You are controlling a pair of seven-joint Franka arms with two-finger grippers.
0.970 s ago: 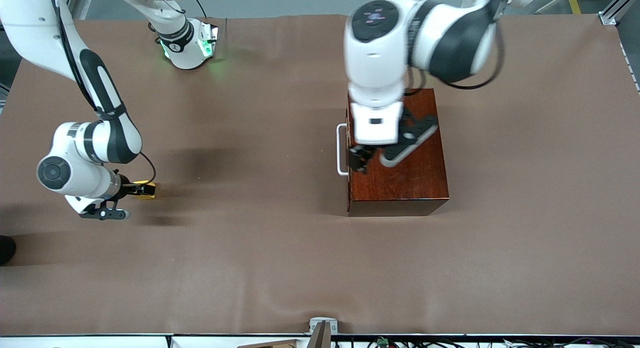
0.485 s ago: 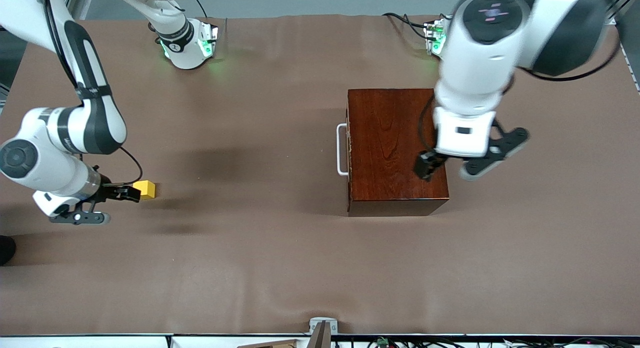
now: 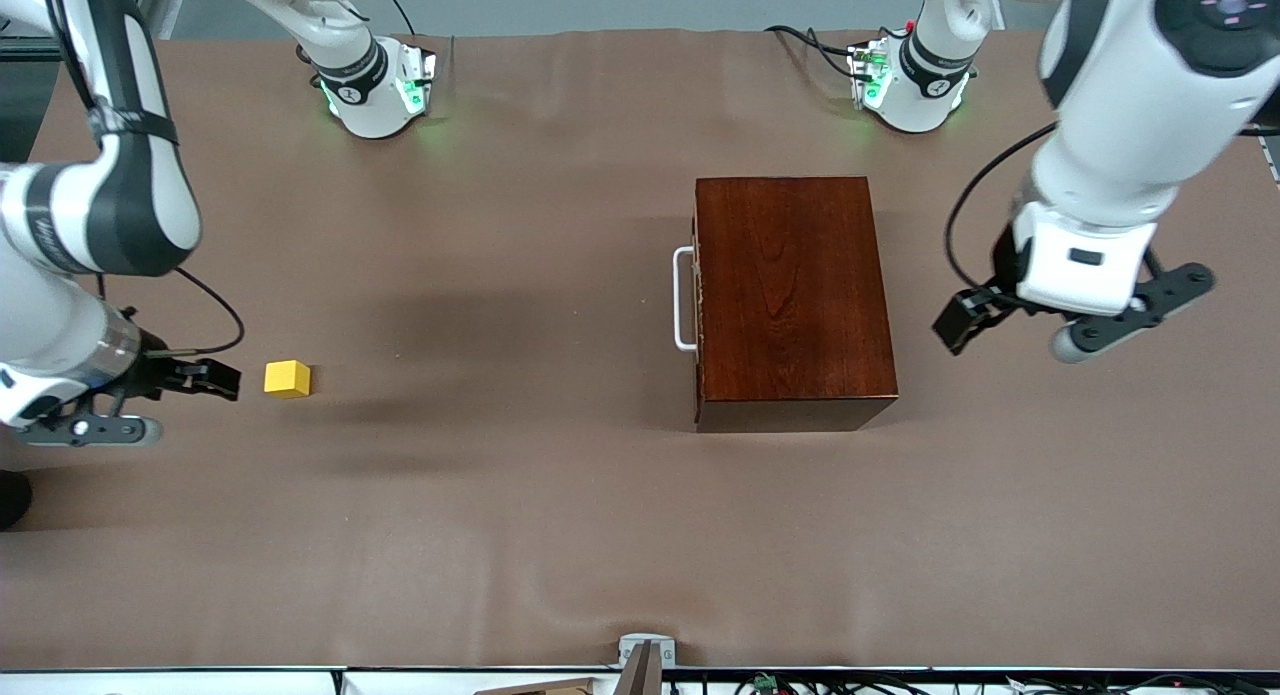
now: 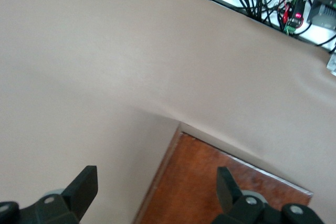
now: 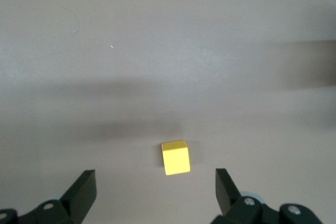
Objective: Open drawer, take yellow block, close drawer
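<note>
Both arms have pulled away: left end effector point(image 3: 968, 321) spread over desk point(image 3: 560, 535) beside the closed drawer point(image 3: 697, 297); right end effector point(image 3: 212, 377) spread, yellow block point(image 3: 287, 379) freed beside it. Retreat high, brushing nothing.

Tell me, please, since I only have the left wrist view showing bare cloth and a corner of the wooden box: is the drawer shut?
Observer: Yes, the drawer sits flush in the wooden box, its white handle facing the right arm's end.
Operator: Where is the yellow block, please?
Observer: The yellow block lies on the table, toward the right arm's end, apart from the box.
Operator: Is anything holding it?
Observer: No. The right gripper is open beside it, not touching.
Operator: And my own gripper?
Observer: The left gripper is open over bare table at the box's closed end.
</note>
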